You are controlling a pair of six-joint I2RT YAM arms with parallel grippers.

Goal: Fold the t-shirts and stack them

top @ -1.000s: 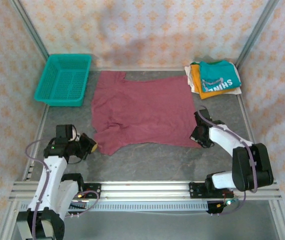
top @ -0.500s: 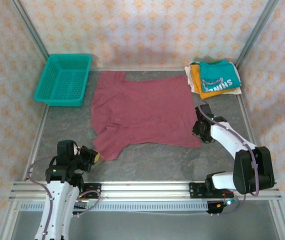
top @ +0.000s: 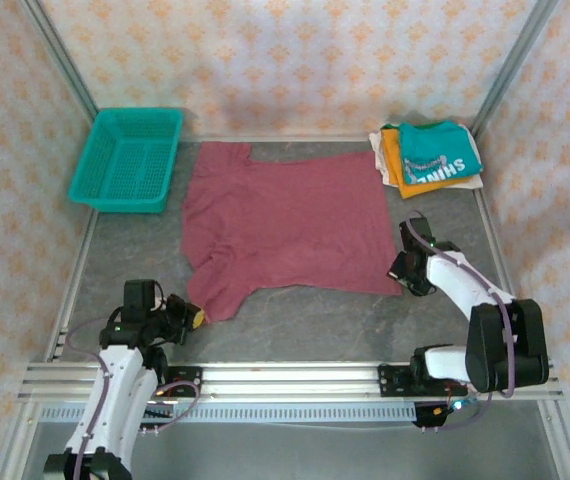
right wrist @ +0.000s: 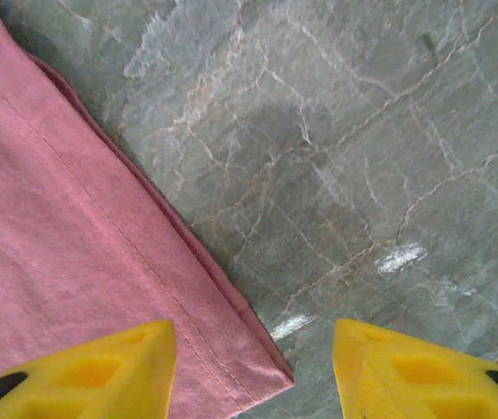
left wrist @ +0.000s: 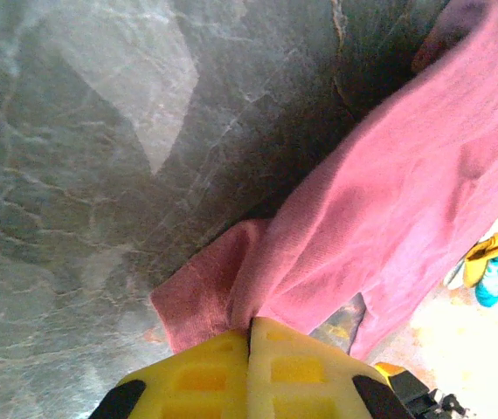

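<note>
Looking nearest the bases, I count two grippers: the left gripper (left wrist: 250,325) is clamped on a sleeve tip of the one maroon tee (top: 285,225), and the right gripper (right wrist: 251,330) has its fingers spread either side of that tee's near right hem corner, over the table (top: 305,320). The tee lies spread flat mid-table. Beyond it, at the far right corner, I count three folded tees (top: 427,158) in one pile, cream lowest, orange between, teal on top, and at far left one basket (top: 137,112).
</note>
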